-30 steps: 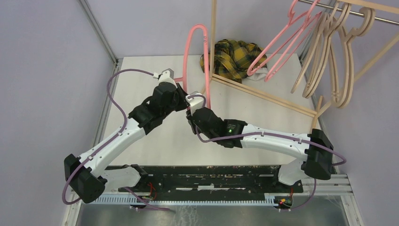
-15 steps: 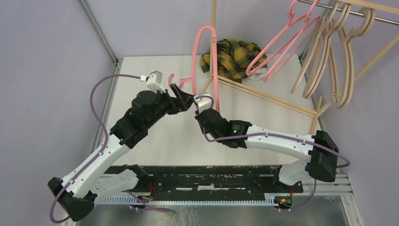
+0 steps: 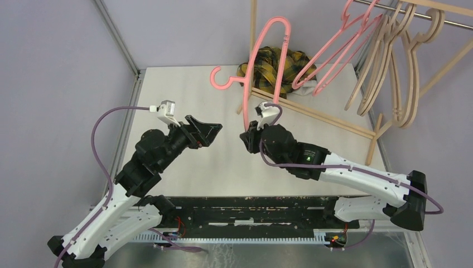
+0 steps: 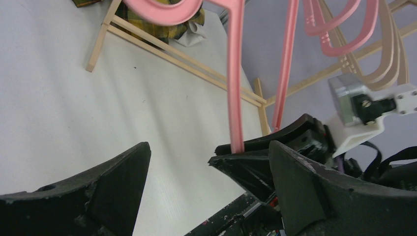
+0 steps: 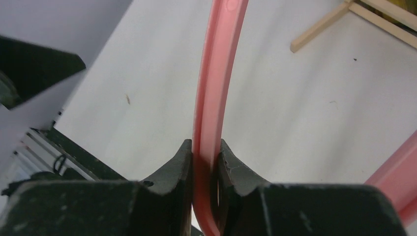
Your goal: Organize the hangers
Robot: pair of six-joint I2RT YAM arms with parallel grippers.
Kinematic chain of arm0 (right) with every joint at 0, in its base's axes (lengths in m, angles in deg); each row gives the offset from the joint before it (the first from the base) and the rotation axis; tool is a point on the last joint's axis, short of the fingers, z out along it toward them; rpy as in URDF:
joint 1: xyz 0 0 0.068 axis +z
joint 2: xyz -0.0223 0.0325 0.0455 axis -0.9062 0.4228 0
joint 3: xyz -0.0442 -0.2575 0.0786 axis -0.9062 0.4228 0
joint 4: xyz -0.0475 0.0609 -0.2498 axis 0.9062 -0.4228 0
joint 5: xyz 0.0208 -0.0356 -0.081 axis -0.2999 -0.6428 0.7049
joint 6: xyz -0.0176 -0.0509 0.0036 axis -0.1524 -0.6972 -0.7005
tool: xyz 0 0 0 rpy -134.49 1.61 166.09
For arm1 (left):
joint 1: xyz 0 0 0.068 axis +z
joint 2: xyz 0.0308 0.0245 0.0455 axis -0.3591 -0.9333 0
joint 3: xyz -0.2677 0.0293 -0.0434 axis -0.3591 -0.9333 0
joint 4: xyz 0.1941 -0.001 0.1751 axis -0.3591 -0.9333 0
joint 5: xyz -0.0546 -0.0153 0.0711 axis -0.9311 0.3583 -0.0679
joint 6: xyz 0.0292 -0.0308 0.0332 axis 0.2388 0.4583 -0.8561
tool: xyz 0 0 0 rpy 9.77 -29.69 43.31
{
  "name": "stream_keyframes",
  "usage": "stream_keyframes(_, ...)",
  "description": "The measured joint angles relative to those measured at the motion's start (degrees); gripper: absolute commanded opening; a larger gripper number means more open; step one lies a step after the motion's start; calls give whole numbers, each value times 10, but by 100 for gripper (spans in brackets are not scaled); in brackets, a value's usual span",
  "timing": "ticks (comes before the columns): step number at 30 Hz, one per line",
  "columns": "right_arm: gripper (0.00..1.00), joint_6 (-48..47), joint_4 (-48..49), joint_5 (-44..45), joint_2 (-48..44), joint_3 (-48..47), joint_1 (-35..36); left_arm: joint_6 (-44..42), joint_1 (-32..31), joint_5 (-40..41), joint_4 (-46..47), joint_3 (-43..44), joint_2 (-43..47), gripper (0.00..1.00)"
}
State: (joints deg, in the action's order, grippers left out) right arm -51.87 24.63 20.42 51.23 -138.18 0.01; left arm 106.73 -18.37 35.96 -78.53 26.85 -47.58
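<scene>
The right gripper [image 3: 249, 133] is pressed shut on the lower bend of a pink hanger [image 3: 272, 20], and its wrist camera shows the two black fingers [image 5: 179, 162] clamping the pink bar on both sides. From that grip the hanger rises up and away from the gripper, off the worktop [image 3: 184, 167], with its hook curling out towards the left arm's side. The left gripper [image 3: 203, 131] is spread wide and holds nothing; it sits just beside the right gripper, apart from it, with its opening turned towards the held hanger. In the left wrist view the pink bar stands ahead of the open fingers [image 4: 123, 172], which do not touch it. Beyond the right gripper lies a plaid cloth [image 3: 279, 64] at the foot of a wooden frame [image 3: 312, 114]. Further out on the right gripper's outer side, more pink hangers [image 3: 334, 47] and tan hangers [image 3: 414, 78] hang from a rail [image 3: 446, 19].
</scene>
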Motion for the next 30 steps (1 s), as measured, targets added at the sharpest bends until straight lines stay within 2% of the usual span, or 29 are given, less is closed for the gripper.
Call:
stream_keyframes(8, 1, 66, 57, -74, -4, -31, -86, 0, 0, 7, 0, -6, 5, 96)
stream_keyframes(21, 1, 173, 188, -181, 103, -148, -210, -8, 0, 18, -17, -7, 30, 96)
stream_keyframes(30, 1, 241, 270, -224, 132, -170, -285, -24, 0, 37, -34, -7, 43, 96)
